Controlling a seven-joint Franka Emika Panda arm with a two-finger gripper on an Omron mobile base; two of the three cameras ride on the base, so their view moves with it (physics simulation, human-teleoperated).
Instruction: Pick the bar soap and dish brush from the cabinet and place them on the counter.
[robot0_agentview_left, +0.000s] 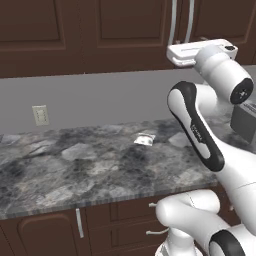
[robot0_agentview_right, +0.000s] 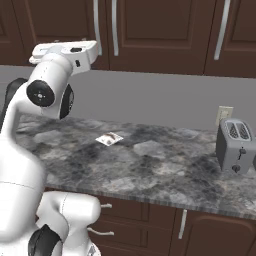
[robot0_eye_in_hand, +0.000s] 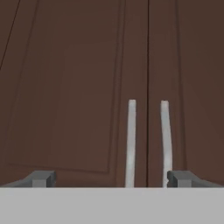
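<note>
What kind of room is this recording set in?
A simulated kitchen, most likely: a marbled stone counter carrying a toaster, with dark wooden cabinet doors above.

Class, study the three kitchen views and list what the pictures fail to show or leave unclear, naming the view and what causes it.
- Inside of the cabinet: hidden in every view by its shut doors, so nothing stored there can be checked.
- Gripper: hand view shows its fingertips, set wide apart; the bottom edge cuts the rest.
- Packet on the counter: too small to read its print.
- Toaster: in the left base view, partly blocked by the arm and cut by the right edge.
</note>
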